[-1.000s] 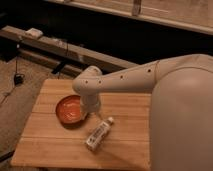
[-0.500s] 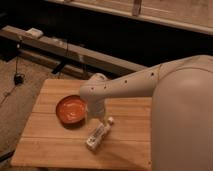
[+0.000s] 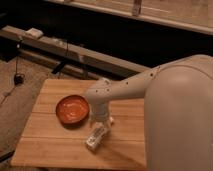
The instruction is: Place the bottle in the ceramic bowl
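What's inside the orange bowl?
Nothing visible: the ceramic bowl shows bare glaze, though the arm hides one edge. The bottle lies outside on the table, beneath the pincer.

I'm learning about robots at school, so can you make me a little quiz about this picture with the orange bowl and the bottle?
1. True or false: the small whitish plastic bottle lies inside the shallow round orange-red ceramic bowl.
2. Pick one: the robot's gripper is (A) over the bowl, (B) just over the bottle, (C) away from the light wooden table.
3. Fill in: in the picture, the bottle lies on the table to the bowl's lower ____.

Key
1. False. It lies on the table beside the bowl, and the bowl is empty.
2. B.
3. Right.
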Available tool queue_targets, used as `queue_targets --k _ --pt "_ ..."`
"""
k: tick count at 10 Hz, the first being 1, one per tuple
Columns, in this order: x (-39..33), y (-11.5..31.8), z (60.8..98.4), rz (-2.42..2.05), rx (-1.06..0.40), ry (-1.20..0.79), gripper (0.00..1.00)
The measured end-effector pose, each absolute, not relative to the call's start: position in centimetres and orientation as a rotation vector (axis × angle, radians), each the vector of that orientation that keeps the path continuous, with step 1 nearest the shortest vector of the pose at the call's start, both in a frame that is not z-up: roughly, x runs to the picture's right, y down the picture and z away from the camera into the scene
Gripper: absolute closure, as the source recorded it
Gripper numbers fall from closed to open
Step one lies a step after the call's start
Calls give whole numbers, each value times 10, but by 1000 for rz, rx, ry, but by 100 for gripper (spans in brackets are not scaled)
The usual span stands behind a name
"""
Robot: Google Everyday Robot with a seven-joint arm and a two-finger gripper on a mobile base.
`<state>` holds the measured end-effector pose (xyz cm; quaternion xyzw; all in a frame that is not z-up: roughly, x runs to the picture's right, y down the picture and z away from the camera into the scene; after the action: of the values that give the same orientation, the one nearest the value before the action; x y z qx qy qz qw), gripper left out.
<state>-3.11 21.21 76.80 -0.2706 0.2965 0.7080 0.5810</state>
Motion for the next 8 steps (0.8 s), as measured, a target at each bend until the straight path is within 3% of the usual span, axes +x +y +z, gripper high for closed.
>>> queue_targets --k 8 --pt "-27 231 788 1664 -669 723 35"
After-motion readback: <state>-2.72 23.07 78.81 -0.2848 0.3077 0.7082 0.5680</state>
